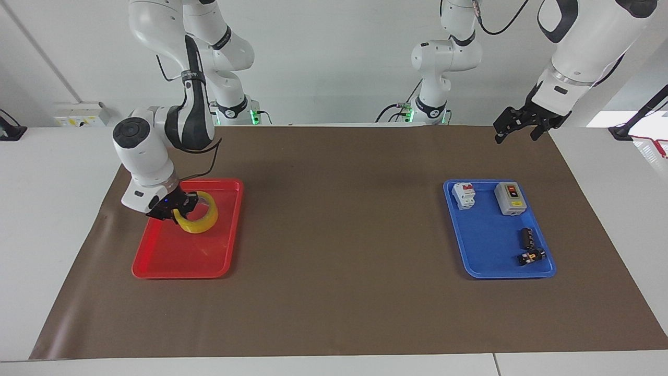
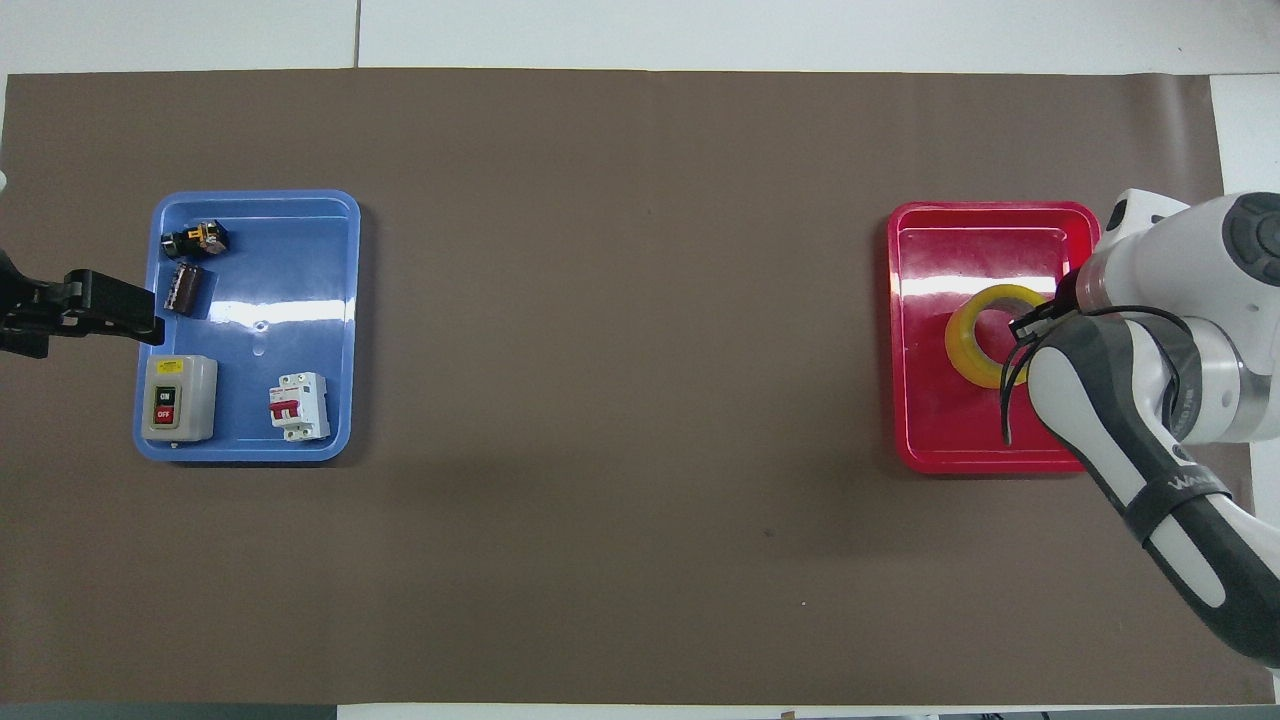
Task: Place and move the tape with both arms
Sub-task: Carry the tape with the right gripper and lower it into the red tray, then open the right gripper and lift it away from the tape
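The yellow tape is a wide roll, held tilted low over the red tray at the right arm's end of the table. My right gripper is shut on the roll's rim. I cannot tell whether the roll touches the tray floor. In the overhead view the tape sits over the middle of the red tray, with the right gripper at its rim. My left gripper is open and empty, and waits in the air over the mat's edge beside the blue tray. It also shows in the overhead view.
The blue tray holds a grey on/off switch box, a white circuit breaker and two small dark parts. A brown mat covers the table. The bases of my two white arms stand at the robots' end.
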